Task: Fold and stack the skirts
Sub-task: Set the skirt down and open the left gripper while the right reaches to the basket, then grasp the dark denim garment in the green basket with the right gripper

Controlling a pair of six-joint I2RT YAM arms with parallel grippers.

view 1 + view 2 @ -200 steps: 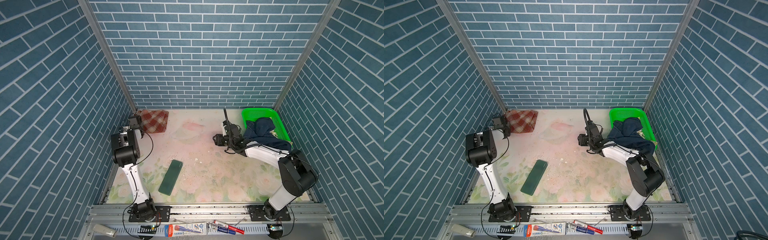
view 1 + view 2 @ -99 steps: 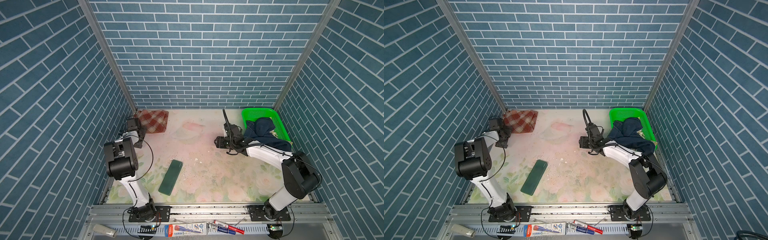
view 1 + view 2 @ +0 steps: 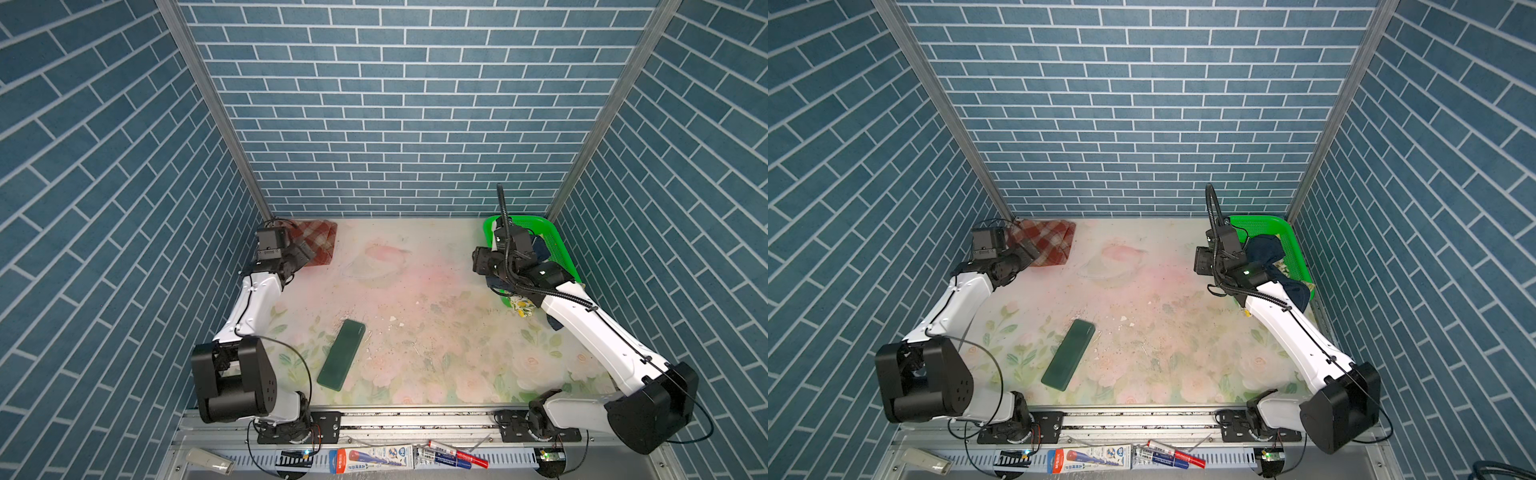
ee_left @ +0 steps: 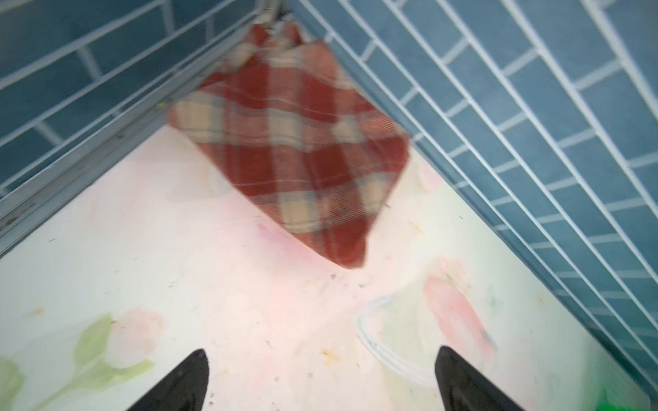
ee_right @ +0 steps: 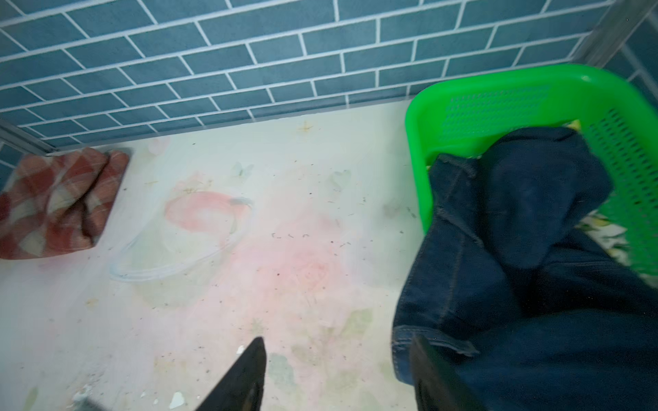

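The rust-red and cream plaid skirt (image 3: pixel 320 245) (image 3: pixel 1050 245) lies folded in the back left corner. My left gripper (image 3: pixel 305 253) (image 4: pixel 322 356) hovers just in front of it, open, with only bare table between its fingers. The dark blue denim skirt (image 3: pixel 1266 249) (image 5: pixel 527 249) spills over the near wall of the green basket (image 3: pixel 557 241) (image 5: pixel 498 89). The lemon-print skirt (image 3: pixel 523 305) (image 5: pixel 605 231) peeks out beneath it. My right gripper (image 3: pixel 478 259) (image 5: pixel 338 343) is open beside the denim hem, one finger at its edge, holding nothing.
A flat dark green pad (image 3: pixel 341 354) (image 3: pixel 1068 354) lies on the floral table cover in front of the middle. Blue brick walls close in the back and both sides. Pens and small tools lie on the front rail.
My left gripper opened wide and moved closer to the plaid skirt as the arm reached forward. My right gripper moved right, towards the basket and the denim.
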